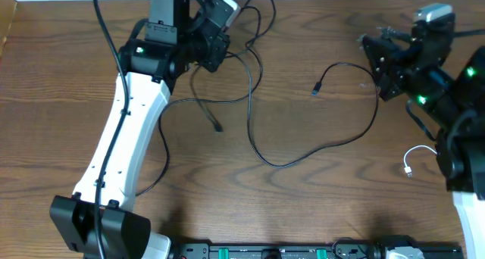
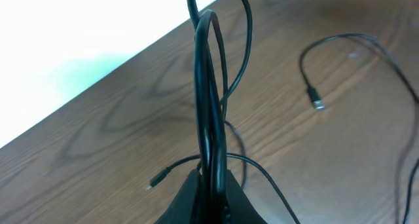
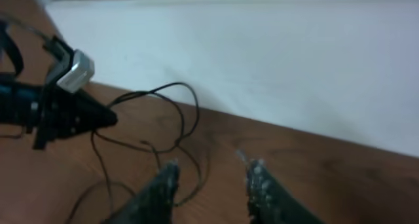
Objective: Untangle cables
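A dark brown wood-grain table [image 1: 61, 138] meets a pale wall along its far edge. On it, the black cables [image 1: 244, 58] bunch in a loose knot of loops at the far middle. These are thin, glossy, limp cords. From the knot one long strand [image 1: 280, 164] sags toward the near side, swings right, and curls back to a small blue-tipped plug [image 1: 315, 90]. A shorter strand ends in a plug [image 1: 218, 128] just near of the knot. A short white cable [image 1: 411, 162] lies curled at the right, well apart from the black ones.

The left gripper [image 2: 211, 191] is pinched closed on several black strands, which rise from its fingers and bend over in slack loops in the left wrist view. The right gripper [image 3: 209, 175] has its fingers parted with nothing between them, and it is pointed left toward the knot.

The long strand's free run lies roughly left to right between the arms. Its plug end is left of the right gripper and nearer to it than to the left one. I judge that the right arm is better placed to draw that end away from the held bundle.
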{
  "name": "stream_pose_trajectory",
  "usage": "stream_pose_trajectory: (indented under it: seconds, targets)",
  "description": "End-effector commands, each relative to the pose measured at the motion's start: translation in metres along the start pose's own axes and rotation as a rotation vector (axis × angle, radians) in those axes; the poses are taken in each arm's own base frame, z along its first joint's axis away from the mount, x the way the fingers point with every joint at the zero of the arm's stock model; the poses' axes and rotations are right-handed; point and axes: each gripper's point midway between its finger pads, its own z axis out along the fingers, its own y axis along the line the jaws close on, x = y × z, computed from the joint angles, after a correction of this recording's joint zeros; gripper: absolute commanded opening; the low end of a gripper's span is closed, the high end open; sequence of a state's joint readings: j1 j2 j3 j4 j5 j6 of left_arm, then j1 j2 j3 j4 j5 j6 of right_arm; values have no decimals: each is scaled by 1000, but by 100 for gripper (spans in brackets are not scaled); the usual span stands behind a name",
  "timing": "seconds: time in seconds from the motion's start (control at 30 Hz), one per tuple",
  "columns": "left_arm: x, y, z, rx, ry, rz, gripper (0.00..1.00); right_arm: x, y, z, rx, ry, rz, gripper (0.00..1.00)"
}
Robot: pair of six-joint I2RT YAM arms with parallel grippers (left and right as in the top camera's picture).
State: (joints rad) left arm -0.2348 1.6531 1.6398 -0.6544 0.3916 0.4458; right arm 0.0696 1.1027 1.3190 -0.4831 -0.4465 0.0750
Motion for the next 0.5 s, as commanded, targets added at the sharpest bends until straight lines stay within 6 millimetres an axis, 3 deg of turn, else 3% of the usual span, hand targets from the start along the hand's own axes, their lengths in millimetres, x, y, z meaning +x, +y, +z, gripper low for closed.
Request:
stream_pose_trajectory:
  seconds: [0.0,0.07,0.23,0.47]
  targets:
    - [-8,-22,-2,61,-24,27,7,21,3,27,-75,84,23,41]
    - [-10,-31,0,83,-26,36,7,34,2,45,-98,130,41,47]
    - [-17,-55,1,166,-47,56,7,66,9,88,-160,222,63,49]
    - [-21,-70,0,226,-64,65,7,97,29,128,-230,285,54,50]
